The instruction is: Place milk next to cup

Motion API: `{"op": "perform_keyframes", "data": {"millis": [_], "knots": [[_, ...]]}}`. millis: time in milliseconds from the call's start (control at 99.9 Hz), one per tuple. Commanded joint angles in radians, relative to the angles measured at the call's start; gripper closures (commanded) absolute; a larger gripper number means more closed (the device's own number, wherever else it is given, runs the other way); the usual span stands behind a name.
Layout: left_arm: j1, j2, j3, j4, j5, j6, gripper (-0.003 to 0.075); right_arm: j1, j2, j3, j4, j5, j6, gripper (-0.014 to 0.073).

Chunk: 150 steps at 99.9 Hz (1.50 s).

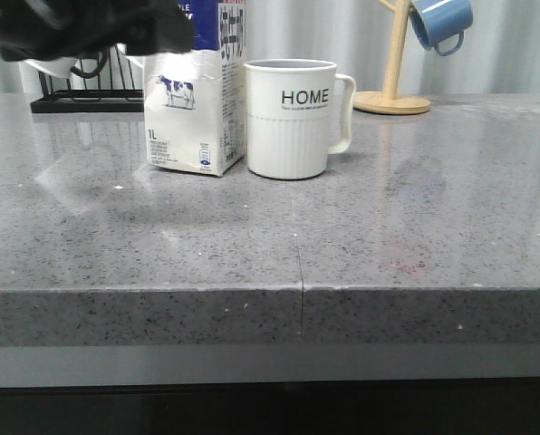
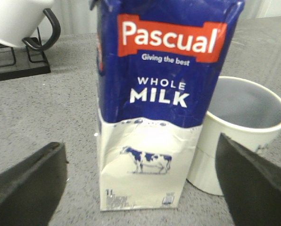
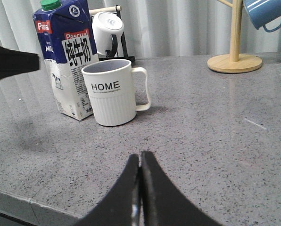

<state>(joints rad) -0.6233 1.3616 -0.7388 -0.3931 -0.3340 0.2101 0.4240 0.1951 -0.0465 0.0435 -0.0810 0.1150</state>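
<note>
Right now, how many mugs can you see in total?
4: the HOME cup beside the milk, two white mugs on the black rack behind, a blue mug on the wooden stand. The left arm may hide others.

Grey speckled stone countertop [image 1: 361, 236], thin seam running front to back. On it: tall white-and-blue milk carton [image 1: 196, 91] upright, between the spread left fingers [image 2: 27, 188] w/o touching them; cream ribbed "HOME" mug [image 1: 293, 118] just beside carton, handle facing away from it. Further back: black wire rack [image 1: 84, 95] and round wooden base of mug tree [image 1: 392, 101], both well beyond the closed right fingertips [image 3: 140, 188].
</note>
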Motion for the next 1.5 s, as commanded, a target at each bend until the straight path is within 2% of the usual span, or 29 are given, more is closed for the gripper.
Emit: {"op": "perform_keyframes", "data": {"millis": [0,110,240,540,680,810,1011,1491], "knots": [[-0.006,-0.110,0.016,0.002,-0.066,0.010,0.0274,-0.001,0.006,-0.024,-0.005,-0.072,-0.001,0.0618],[0.026,-0.198,0.057,0.002,-0.036,0.015,0.0494,-0.001,0.006,-0.024,-0.005,-0.072,-0.001,0.0618],[0.103,-0.300,0.065,0.002,0.126,0.080,0.0741,-0.001,0.006,-0.024,-0.005,-0.072,-0.001,0.0618],[0.363,-0.503,0.065,0.041,0.436,0.098,0.0741,-0.001,0.006,-0.024,-0.005,-0.072,-0.001,0.0618],[0.479,-0.606,0.065,0.041,0.517,0.098,0.0741,-0.001,0.006,-0.024,-0.005,-0.072,-0.001,0.0618],[0.551,-0.708,0.092,0.019,0.536,0.093,0.0741,-0.001,0.006,-0.024,-0.005,-0.072,-0.001,0.0618],[0.590,-0.867,0.201,-0.025,0.528,0.092,0.0741,-0.001,0.006,-0.024,-0.005,-0.072,-0.001,0.0618],[0.590,-1.124,0.398,-0.024,0.537,0.092,0.0741,-0.001,0.006,-0.024,-0.005,-0.072,-0.001,0.0618]]}}
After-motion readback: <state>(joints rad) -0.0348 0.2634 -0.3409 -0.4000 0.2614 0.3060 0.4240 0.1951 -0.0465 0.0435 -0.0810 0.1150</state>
